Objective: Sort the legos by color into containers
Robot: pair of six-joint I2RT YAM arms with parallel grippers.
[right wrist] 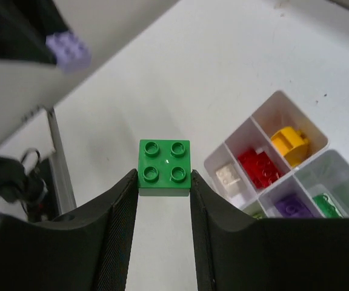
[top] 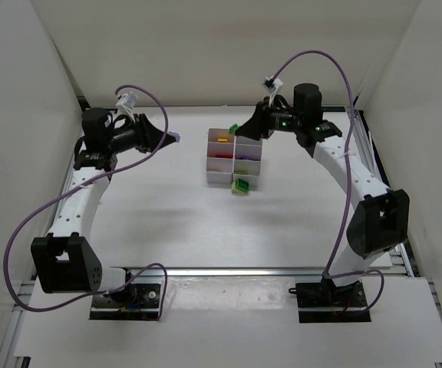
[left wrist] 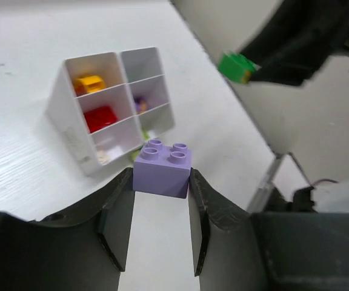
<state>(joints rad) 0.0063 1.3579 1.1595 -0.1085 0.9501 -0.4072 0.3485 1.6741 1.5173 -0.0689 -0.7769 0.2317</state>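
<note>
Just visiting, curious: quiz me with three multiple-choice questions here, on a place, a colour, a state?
1. The red brick lies: A in the containers; B on the floor; C between fingers.
2. The left fingers hold: A a blue brick; B a pale purple brick; C a black brick.
3. The right fingers are: A open; B shut on a green brick; C hidden.
1 A, white cell walls surround it. 2 B, its studs show purple. 3 B, both fingers press its sides.
</note>
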